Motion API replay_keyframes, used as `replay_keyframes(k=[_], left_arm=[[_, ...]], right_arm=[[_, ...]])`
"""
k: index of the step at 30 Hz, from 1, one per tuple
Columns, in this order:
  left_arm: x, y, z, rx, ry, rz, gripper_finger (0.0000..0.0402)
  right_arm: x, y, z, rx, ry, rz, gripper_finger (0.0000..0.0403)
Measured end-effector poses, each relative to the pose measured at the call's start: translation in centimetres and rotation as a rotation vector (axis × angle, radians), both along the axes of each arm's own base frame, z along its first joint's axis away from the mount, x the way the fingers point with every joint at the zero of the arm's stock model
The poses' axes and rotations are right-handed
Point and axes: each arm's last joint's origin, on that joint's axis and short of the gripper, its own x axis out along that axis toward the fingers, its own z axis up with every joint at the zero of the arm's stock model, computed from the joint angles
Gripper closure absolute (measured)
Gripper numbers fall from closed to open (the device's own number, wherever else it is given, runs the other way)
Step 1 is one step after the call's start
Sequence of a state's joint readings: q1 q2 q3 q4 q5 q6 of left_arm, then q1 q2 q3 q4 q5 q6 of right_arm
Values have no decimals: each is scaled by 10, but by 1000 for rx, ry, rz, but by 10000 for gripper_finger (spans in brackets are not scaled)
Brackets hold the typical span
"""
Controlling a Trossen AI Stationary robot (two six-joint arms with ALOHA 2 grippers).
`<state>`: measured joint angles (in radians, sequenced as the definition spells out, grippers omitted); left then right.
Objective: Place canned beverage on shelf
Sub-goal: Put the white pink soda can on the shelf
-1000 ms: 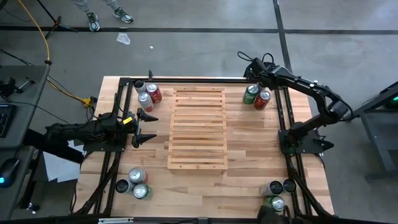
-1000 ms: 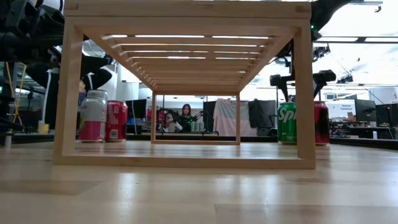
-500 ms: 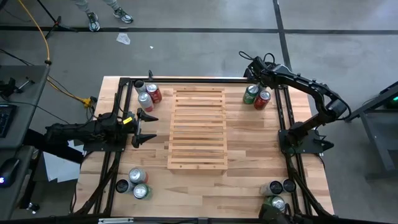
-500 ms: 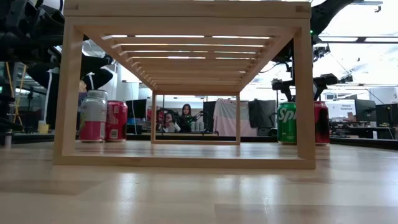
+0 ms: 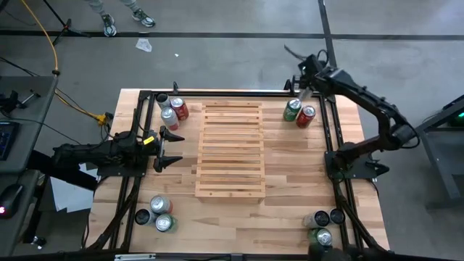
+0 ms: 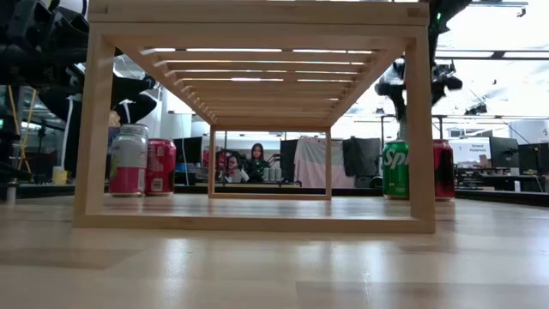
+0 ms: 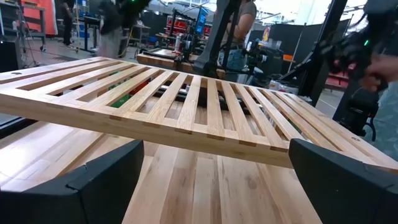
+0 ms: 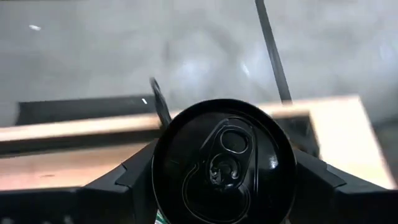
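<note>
The shelf (image 5: 230, 148) of pale slats stands on its legs in the middle of the table; it also fills the low view (image 6: 257, 112). My right gripper (image 5: 303, 85) hangs over the table's far right corner, shut on a black-topped can (image 8: 224, 162), whose pale body (image 5: 304, 94) shows below the fingers. A green can (image 5: 292, 109) and a red can (image 5: 307, 115) stand upright just near of it. My left gripper (image 5: 174, 148) waits open and level at the shelf's left side, facing the shelf's slats (image 7: 186, 106). My right gripper pinches the can between its two fingers, one on each opposite side of the wall just below the top rim (image 8: 163, 180). The fingers (image 8: 124, 180) come slanting down from the table's right. The can is lifted clear of the table, its top tilted toward the wrist camera.
More cans stand in groups at the far left (image 5: 172, 109), near left (image 5: 158, 212) and near right (image 5: 322, 226) corners. A black metal frame (image 5: 328, 138) runs along the table's sides and far edge. People sit in the room behind the table (image 6: 256, 161).
My right gripper has risen higher beside the green and red cans and has rolled at the wrist. The black-topped can has come up with it, clear of the table. The green and red cans have stayed in place.
</note>
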<state>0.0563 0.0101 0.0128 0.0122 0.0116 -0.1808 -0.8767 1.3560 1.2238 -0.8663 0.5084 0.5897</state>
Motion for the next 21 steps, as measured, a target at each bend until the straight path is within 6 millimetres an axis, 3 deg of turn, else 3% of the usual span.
replay_keyframes(k=[6, 12, 16, 21], left_arm=[[0, 0, 0, 0, 0, 0, 9], [0, 0, 0, 0, 0, 0, 9], [0, 0, 0, 0, 0, 0, 9], [0, 0, 0, 0, 0, 0, 9]], right_arm=[[11, 12, 82, -152, 34, 424, 163], [25, 56, 153, -280, -80, 920, 163], [36, 86, 176, -294, -113, 1123, 163], [67, 108, 177, -197, -91, 1265, 163]])
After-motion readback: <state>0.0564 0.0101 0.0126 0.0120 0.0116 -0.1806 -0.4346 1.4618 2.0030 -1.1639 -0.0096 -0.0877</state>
